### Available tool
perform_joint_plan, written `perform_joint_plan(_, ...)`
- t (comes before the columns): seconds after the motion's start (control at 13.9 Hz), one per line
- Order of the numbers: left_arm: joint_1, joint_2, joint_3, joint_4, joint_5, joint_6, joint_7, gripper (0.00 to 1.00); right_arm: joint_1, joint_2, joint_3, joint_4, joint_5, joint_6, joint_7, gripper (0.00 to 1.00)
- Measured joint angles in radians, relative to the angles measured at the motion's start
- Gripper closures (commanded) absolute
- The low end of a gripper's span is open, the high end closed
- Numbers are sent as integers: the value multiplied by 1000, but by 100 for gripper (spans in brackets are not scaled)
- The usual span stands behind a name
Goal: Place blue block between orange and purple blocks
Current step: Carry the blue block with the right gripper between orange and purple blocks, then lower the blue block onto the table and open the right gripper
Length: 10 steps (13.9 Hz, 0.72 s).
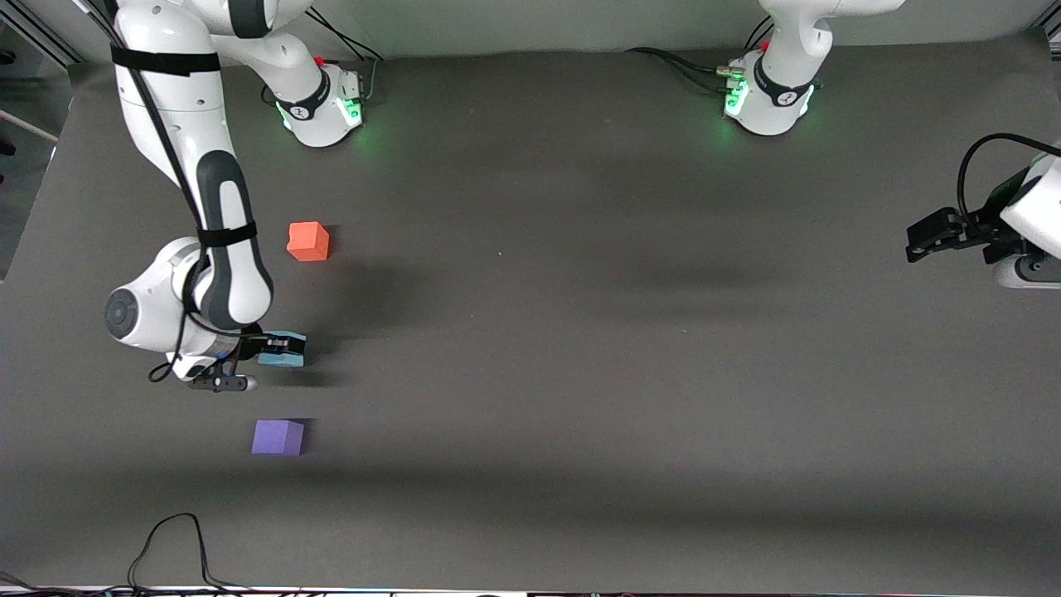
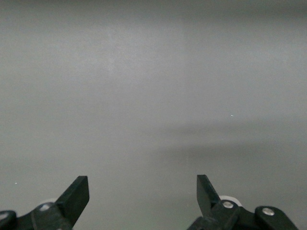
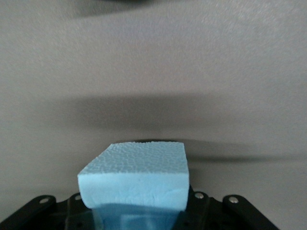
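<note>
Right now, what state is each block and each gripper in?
blue block: gripped, between the orange and purple blocks' positions; whether it touches the table is unclear.
orange block: resting on the table, free, farther from the front camera than the blue block.
purple block: resting on the table, free, nearer the front camera.
right gripper: fingers shut on the blue block.
left gripper: fingers open, empty, waiting at the left arm's end of the table.

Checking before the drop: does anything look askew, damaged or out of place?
Nothing stands out. The right end effector holds the blue block between the orange block and the purple block, both sitting flat. The left end effector waits open.
</note>
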<state>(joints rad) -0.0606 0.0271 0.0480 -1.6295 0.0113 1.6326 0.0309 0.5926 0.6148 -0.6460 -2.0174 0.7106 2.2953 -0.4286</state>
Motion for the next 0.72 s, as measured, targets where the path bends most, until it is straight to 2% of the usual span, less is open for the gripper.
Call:
perform_joint_plan(0.14,0,0,0,0,0,0,0,0,16,0,0,-31,0,31,0,47)
perform_joint_plan(0.29,0,0,0,0,0,0,0,0,18,-1,0,-49,7,43,-13,39)
perform_joint_plan(0.36,0,0,0,0,0,0,0,0,18,-3,-3,-54,28,45,-27,28)
perform_joint_plan(0.43,0,0,0,0,0,0,0,0,18,-5,-5,-60,51,48,-43,6)
perform_joint_plan(0.5,0,0,0,0,0,0,0,0,18,-8,-5,-68,66,52,-56,0)
perform_joint_plan(0.72,0,0,0,0,0,0,-1,0,22,-9,-4,-88,76,59,-63,0)
